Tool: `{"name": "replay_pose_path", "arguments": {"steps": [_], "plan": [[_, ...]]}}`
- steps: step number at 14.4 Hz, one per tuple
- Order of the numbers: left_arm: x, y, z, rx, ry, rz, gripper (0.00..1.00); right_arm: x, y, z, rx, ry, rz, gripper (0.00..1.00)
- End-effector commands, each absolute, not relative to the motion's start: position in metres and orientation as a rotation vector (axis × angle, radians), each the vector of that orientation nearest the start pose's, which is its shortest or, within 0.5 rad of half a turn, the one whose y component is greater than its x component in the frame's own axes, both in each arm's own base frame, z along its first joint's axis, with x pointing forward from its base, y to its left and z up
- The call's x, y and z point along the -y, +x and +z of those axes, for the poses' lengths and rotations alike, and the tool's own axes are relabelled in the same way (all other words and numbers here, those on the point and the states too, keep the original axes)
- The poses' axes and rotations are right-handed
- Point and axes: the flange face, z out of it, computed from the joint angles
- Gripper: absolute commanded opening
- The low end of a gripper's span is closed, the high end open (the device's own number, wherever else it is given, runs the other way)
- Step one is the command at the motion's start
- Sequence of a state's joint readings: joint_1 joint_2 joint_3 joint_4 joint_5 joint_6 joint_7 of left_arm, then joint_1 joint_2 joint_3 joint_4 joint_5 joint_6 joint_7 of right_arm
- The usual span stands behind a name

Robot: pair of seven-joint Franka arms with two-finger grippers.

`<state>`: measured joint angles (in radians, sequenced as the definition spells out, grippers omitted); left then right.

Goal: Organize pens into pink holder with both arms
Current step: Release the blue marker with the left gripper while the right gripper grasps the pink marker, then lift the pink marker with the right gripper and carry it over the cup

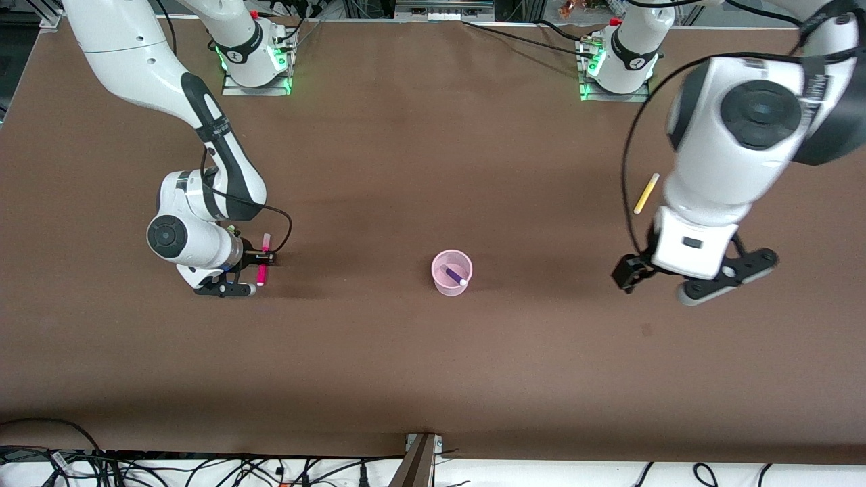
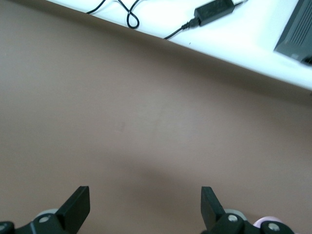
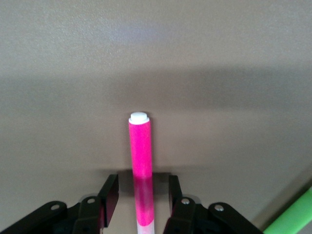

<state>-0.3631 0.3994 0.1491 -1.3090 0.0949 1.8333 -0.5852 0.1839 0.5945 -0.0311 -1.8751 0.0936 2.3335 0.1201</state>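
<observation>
The pink holder [image 1: 466,262] stands mid-table with the dark purple pen [image 1: 454,274] in it. The magenta pen [image 1: 261,274] lies on the table toward the right arm's end. My right gripper [image 1: 264,260] is low over it, open, with one jaw on each side of the pen [image 3: 140,146] and small gaps between. In the right wrist view [image 3: 140,184] the lime green pen [image 3: 292,214] shows at the corner; it is mostly hidden in the front view. The yellow pen [image 1: 646,193] lies near the left arm. My left gripper [image 1: 717,281] is open and empty, up over bare table [image 2: 145,202].
The brown table mat [image 1: 419,169] ends at a front edge with white floor and cables [image 1: 203,470] past it. The same edge and a black power brick [image 2: 214,10] show in the left wrist view.
</observation>
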Motion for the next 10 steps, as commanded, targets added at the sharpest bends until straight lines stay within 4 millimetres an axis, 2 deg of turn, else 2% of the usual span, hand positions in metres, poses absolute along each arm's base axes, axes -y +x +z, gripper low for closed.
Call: {"name": "replay_pose_path", "arguments": {"steps": [1, 4, 7, 9, 10], "plan": [[0.121, 0.665, 0.528, 0.284, -3.06, -0.178, 1.0, -0.096, 0.614, 0.186, -0.071, -3.099, 0.187, 0.5], [0.077, 0.671, 0.525, 0.157, -3.129, -0.14, 1.0, -0.094, 0.616, 0.186, -0.074, -3.099, 0.172, 0.37], [0.055, 0.667, 0.514, 0.013, -3.143, -0.099, 1.0, -0.095, 0.615, 0.185, -0.073, -3.099, 0.175, 0.25], [0.031, 0.669, 0.517, -0.034, -3.158, -0.109, 1.0, -0.097, 0.616, 0.186, -0.073, -3.099, 0.17, 0.24], [0.028, 0.669, 0.517, -0.065, -3.172, -0.108, 1.0, -0.097, 0.616, 0.187, -0.076, -3.099, 0.168, 0.24]]}}
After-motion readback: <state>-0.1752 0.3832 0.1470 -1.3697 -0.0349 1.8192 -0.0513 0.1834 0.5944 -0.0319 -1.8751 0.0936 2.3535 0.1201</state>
